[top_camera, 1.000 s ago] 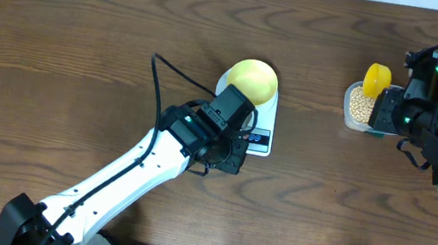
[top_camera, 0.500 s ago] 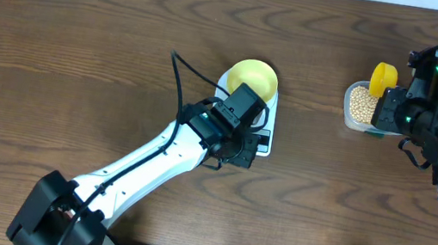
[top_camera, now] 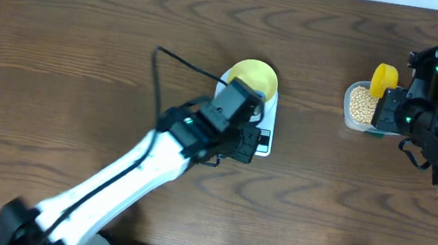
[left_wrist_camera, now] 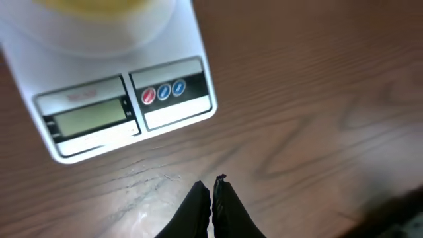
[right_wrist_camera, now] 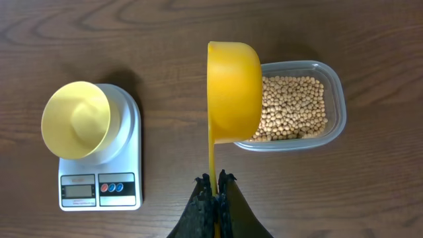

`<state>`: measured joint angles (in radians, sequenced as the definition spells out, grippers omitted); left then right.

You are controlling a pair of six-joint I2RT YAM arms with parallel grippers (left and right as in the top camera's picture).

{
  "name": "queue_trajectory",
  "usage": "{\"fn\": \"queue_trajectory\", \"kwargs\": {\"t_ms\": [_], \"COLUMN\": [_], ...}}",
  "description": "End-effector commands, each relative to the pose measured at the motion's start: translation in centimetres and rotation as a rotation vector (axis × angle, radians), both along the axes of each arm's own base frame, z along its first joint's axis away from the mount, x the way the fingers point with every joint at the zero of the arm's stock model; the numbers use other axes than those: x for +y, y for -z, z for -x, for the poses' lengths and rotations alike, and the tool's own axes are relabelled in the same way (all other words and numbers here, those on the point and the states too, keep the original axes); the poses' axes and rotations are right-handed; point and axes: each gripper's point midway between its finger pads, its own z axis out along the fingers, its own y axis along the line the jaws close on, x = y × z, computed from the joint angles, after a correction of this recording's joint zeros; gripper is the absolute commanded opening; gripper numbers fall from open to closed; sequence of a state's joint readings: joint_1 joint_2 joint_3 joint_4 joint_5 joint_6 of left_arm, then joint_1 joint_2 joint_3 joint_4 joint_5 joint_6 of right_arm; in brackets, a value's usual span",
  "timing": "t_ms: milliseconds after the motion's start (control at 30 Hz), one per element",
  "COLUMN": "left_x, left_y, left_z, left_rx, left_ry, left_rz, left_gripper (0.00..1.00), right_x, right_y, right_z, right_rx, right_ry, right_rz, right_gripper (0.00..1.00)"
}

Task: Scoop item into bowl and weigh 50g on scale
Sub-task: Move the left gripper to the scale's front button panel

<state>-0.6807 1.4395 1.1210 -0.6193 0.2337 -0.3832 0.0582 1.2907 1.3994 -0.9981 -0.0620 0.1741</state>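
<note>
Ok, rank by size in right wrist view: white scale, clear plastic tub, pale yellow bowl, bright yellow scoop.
White scale and clear plastic tub: alike.
Pale yellow bowl and bright yellow scoop: alike, scoop nearer the camera.

Bright even light; the scale looks soft, the left arm motion-blurred.

Pale yellow round bowl on flat white scale; clear plastic tub holding tan beans well apart to its right.
</note>
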Motion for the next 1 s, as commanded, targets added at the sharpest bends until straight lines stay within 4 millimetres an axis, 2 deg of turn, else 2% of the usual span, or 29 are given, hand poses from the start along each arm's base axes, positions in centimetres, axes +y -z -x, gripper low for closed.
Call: {"fn": "queue_trajectory", "kwargs": {"t_ms": [0,100,167,367,467,633,800,967], "left_x": [1.8,3.0,3.1,2.9,2.8,3.0,5.3,7.0], "left_y": [-3.4,-4.8,-4.4,0.3,1.4,-0.3,-3.2,-3.7], "left_z": [-0.7,-1.1,-1.2,-1.4,-1.5,-0.9,1.8,3.7], "left_rx": [-0.103,-0.153,-0.149,-0.07,-0.045,-0.075,-0.13,-0.172], "left_ry": [-0.035,-0.073,-0.076,-0.073,-0.069,-0.065,-0.019,-0.065], "left_rz": [0.031,0.035,0.025,-0.035,-0.05,-0.023,-0.042,0.009], "left_gripper": [0.08,0.07,0.07,0.07,0.07,0.07,0.07,0.07], "right_x": [-0.2,-0.2,-0.2,-0.2,-0.2,-0.2,-0.2,-0.2], "right_y": [-0.4,-0.4,-0.4,-0.4,-0.4,-0.3,-0.3,-0.4], "right_z": [0.1,0.1,0.1,0.0,0.0,0.1,0.2,0.1], "right_rx": [-0.013,-0.013,-0.013,-0.017,-0.015,-0.009,-0.008,-0.014], "right_ry": [-0.006,-0.006,-0.005,-0.005,-0.005,-0.006,-0.006,-0.006], "right_rz": [0.017,0.017,0.017,0.017,0.017,0.017,0.018,0.017], "right_gripper": [0.01,0.01,0.01,0.01,0.01,0.01,0.01,0.01]}}
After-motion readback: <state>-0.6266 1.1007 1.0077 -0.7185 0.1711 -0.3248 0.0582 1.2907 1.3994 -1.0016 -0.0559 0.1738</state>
